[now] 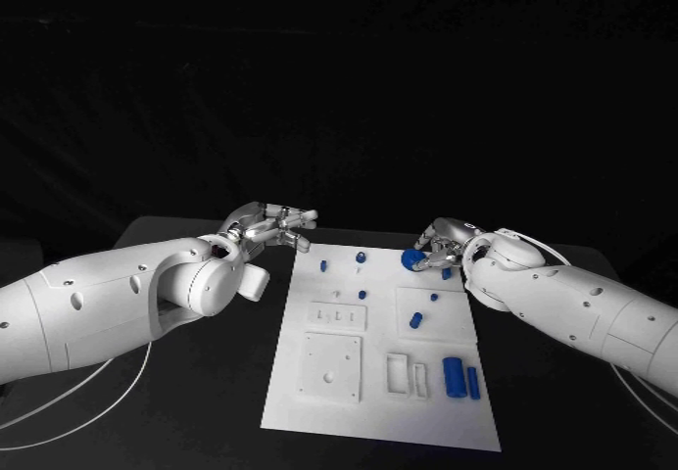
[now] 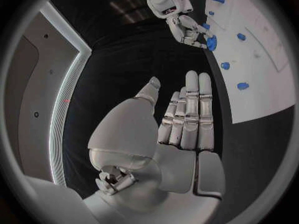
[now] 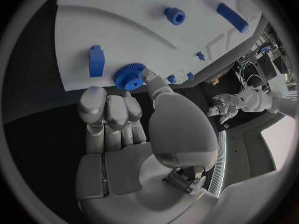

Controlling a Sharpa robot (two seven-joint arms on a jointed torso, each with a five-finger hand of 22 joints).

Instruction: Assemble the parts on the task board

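The white task board [image 1: 381, 411] lies in the middle of the black table. My right hand [image 1: 441, 243] is at the board's far right edge and pinches a blue gear [image 1: 412, 258] between thumb and fingers; the gear [image 3: 129, 76] hangs just above the board [image 3: 124, 30], next to a blue block [image 3: 96, 61]. My left hand [image 1: 268, 227] hovers over the table by the board's far left corner, fingers [image 2: 193, 109] straight and apart, holding nothing. The left wrist view shows the right hand [image 2: 184, 27] with the gear [image 2: 212, 44].
Small blue pegs [image 1: 359, 258] stand on the board's far half, one [image 1: 415, 318] further in. Two long blue pieces [image 1: 454, 377] lie at the near right beside white inset plates [image 1: 333, 367]. A blue nut [image 3: 175, 16] and a bar [image 3: 232, 10] lie further along the board.
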